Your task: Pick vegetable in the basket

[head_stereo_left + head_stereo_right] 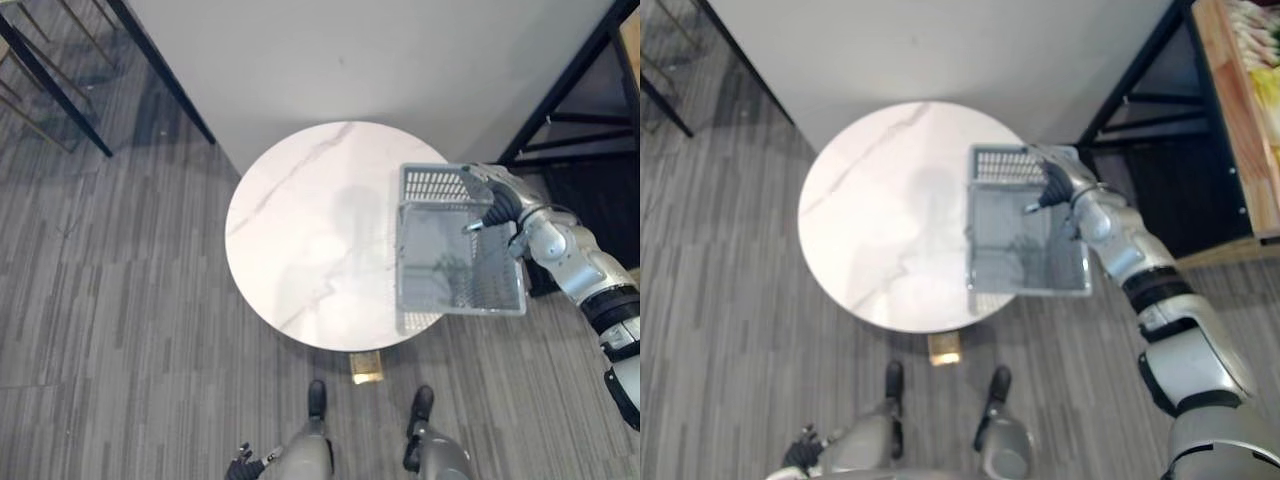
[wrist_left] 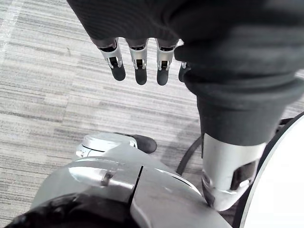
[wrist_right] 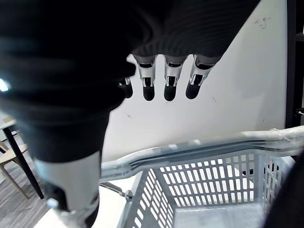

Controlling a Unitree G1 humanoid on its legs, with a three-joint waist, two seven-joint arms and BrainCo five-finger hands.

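Round white marble-look table in the middle of the rm, on a small brass-coloured base. Floor is grey carpet w/ streaky plank pattern. Plain white wall right behind the table. Black metal frame legs slant down at the left, and another black frame stands at the right. Beside that frame is a wooden shelf w/ pale yellow-green produce, too small to tell what kind.

Grey lattice basket is at the table's right edge, its right side hanging out past the tabletop. Its handle lies across the rim. Right hand is at the basket's far right corner, released: fingers straight, above the handle, not wrapped round it. Can't tell if it touches the rim.

Left hand hangs low over the carpet, well apart from the table, fingers relaxed, holding nothing.
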